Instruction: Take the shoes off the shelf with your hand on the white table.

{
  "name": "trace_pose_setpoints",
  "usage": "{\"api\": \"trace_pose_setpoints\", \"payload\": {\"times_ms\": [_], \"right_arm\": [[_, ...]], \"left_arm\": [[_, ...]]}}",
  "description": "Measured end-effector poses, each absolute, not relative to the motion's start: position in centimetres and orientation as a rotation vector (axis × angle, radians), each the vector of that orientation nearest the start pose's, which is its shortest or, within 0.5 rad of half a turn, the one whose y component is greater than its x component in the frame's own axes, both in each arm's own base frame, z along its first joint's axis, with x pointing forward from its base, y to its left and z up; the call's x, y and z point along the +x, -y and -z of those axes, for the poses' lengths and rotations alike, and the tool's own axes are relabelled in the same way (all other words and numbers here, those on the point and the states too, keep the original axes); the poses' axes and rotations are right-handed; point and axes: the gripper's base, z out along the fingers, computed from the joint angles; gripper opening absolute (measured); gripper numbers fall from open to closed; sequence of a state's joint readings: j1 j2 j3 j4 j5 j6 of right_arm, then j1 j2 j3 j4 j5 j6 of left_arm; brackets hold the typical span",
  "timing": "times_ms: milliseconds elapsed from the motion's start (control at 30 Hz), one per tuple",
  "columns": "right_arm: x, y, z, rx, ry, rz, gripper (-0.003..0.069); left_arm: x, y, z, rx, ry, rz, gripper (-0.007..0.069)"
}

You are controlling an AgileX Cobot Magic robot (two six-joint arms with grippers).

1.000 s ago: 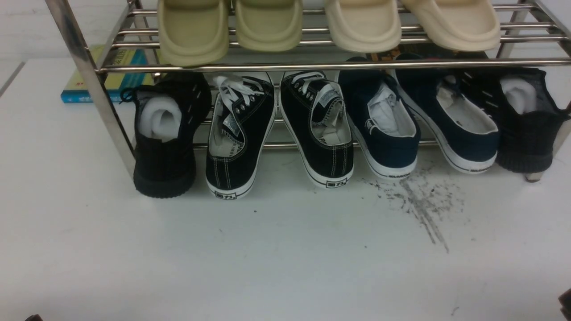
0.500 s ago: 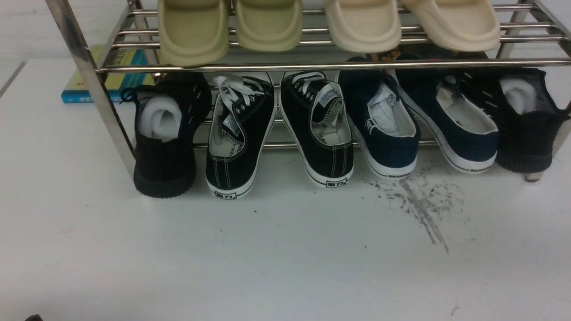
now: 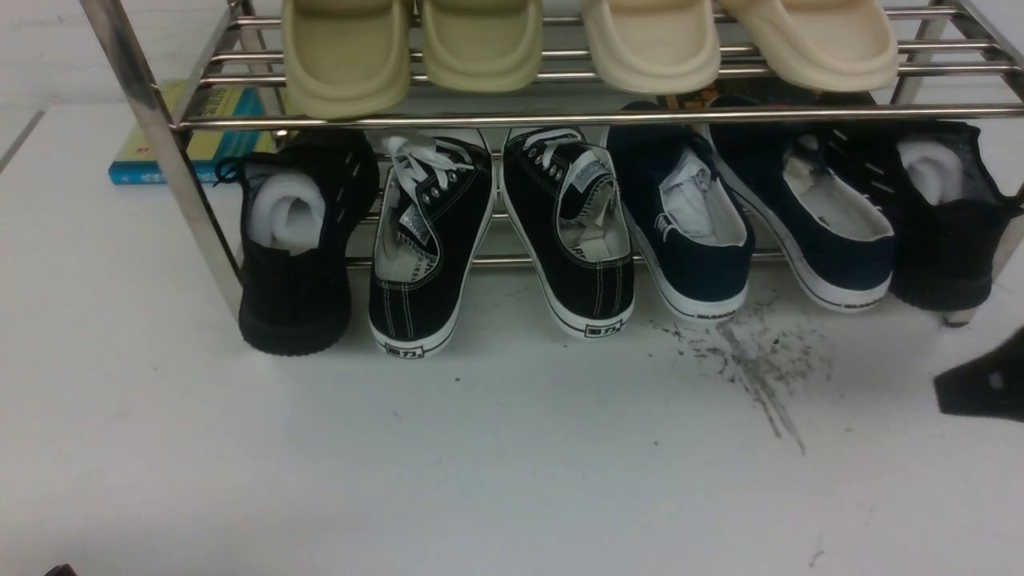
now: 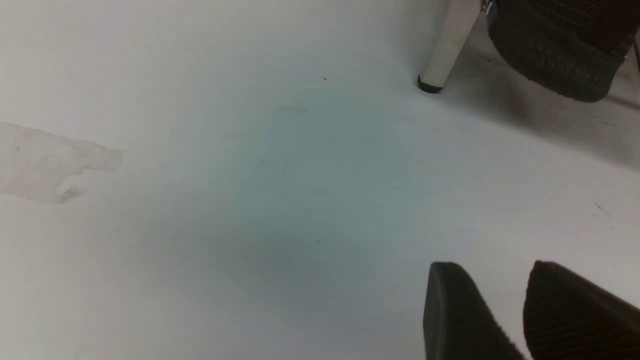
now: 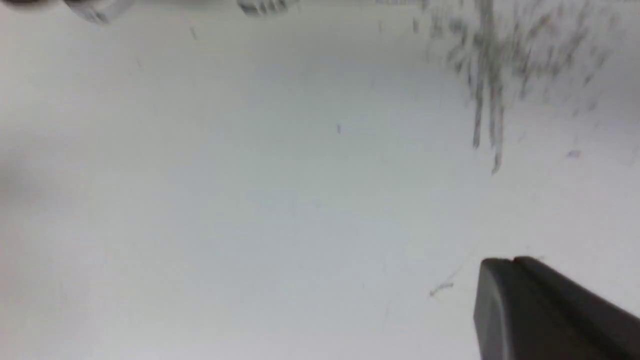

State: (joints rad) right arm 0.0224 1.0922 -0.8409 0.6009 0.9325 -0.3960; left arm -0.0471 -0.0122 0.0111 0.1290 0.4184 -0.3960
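The shoes, a navy slip-on pair with white soles, stand on the shelf's lower bars: one [image 3: 690, 240] right of centre, the other [image 3: 816, 228] beside it, heels toward me. The chrome shelf [image 3: 560, 118] stands on the white table [image 3: 480, 464]. My right gripper [image 3: 946, 392] hangs at the right edge, low in front of the shelf's right post and apart from the shoes. In the right wrist view this gripper [image 5: 511, 261] is shut and empty over the table [image 5: 250, 200]. My left gripper [image 4: 492, 265] is open and empty above the table [image 4: 225, 210], near a shelf leg [image 4: 445, 50].
Beige slippers [image 3: 480, 44] lie on the upper tier. Black lace-up sneakers [image 3: 436, 240] and a black knit shoe [image 3: 296, 240] fill the lower tier's left; another knit shoe [image 3: 944, 216] stands at far right. Dark scuff streaks [image 3: 756, 368] mark the table. A book [image 3: 200, 144] lies behind.
My right gripper has come into the front view at the right edge, in front of the shelf's right post. The shoes and the shelf have not moved.
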Motion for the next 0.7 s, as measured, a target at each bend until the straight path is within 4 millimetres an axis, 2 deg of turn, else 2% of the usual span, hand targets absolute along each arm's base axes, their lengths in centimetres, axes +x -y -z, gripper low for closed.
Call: {"api": "trace_pose_setpoints", "payload": {"times_ms": [67,100,167,233,367,400,433,500,567,600,700], "right_arm": [[22.5,-6.2,-30.0,-0.335,-2.553,-0.656,0.0035],[22.5,-6.2,-30.2,-0.335,-2.546,-0.654,0.0035],[24.7,-8.2,-30.4,-0.416,-2.521,-0.65,0.0069],[25.6,-9.0,-30.3,-0.433,-2.507,-0.628,0.0086],[29.0,-11.1,-30.7,-0.395,-2.427,-0.509,0.0174],[29.2,-11.2,-30.8,-0.387,-2.413,-0.504,0.0178],[30.2,-11.5,-30.9,-0.334,-2.385,-0.488,0.0224],[31.1,-11.6,-31.0,-0.27,-2.34,-0.482,0.0269],[31.5,-11.6,-30.9,-0.24,-2.322,-0.48,0.0292],[32.2,-11.7,-30.5,-0.205,-2.298,-0.475,0.0323],[33.3,-11.8,-29.5,-0.175,-2.282,-0.461,0.0348]], "left_arm": [[5.1,-0.2,-17.3,-0.254,-1.884,0.171,0.0242],[5.1,-0.2,-17.3,-0.254,-1.884,0.171,0.0242],[5.1,-0.2,-17.3,-0.254,-1.884,0.171,0.0242],[5.1,-0.2,-17.3,-0.254,-1.884,0.171,0.0242],[5.1,-0.2,-17.3,-0.254,-1.884,0.171,0.0242],[5.1,-0.2,-17.3,-0.254,-1.884,0.171,0.0242],[5.1,-0.2,-17.3,-0.254,-1.884,0.171,0.0242],[5.1,-0.2,-17.3,-0.254,-1.884,0.171,0.0242],[5.1,-0.2,-17.3,-0.254,-1.884,0.171,0.0242],[5.1,-0.2,-17.3,-0.254,-1.884,0.171,0.0242],[5.1,-0.2,-17.3,-0.254,-1.884,0.171,0.0242]]}}
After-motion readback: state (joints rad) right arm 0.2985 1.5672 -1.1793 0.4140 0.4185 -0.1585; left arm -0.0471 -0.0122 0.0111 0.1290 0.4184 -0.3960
